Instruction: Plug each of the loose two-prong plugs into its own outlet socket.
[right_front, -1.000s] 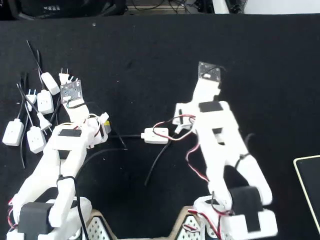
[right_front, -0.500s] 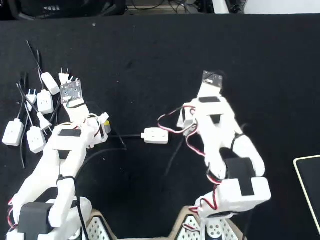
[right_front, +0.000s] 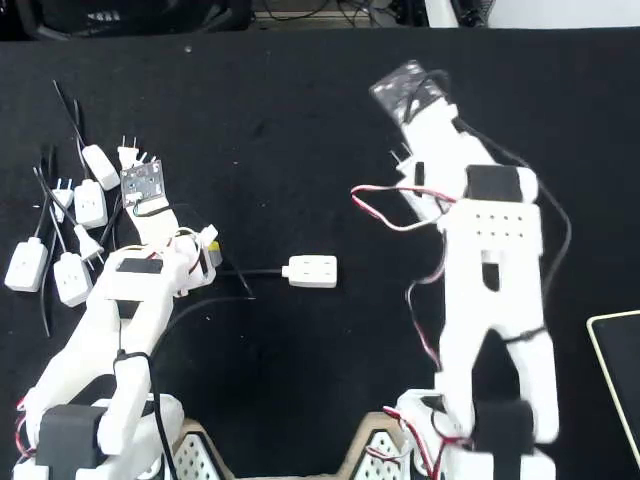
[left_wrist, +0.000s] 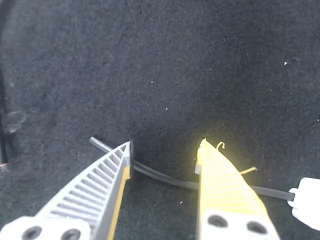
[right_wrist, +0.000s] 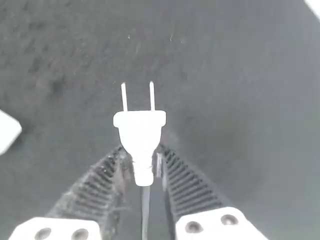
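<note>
Loose plugs and sockets lie heaped on the black bench to the outer side of the left jaws, and a white outlet socket rests near them on their inner side. The left jaws stand fairly wide and empty, that socket's black cable crossing the gap beneath their tips. The right jaws are clamped on the neck of a white two-prong plug, its prongs pointing straight ahead of them.

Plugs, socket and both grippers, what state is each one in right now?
Right gripper, shut on the white plug.
White plug, gripped by its cable end, prongs free.
Left gripper, open, astride the black cable.
Middle socket, lying flat, nothing plugged in.
Left-side plugs, loose, unplugged.
</note>
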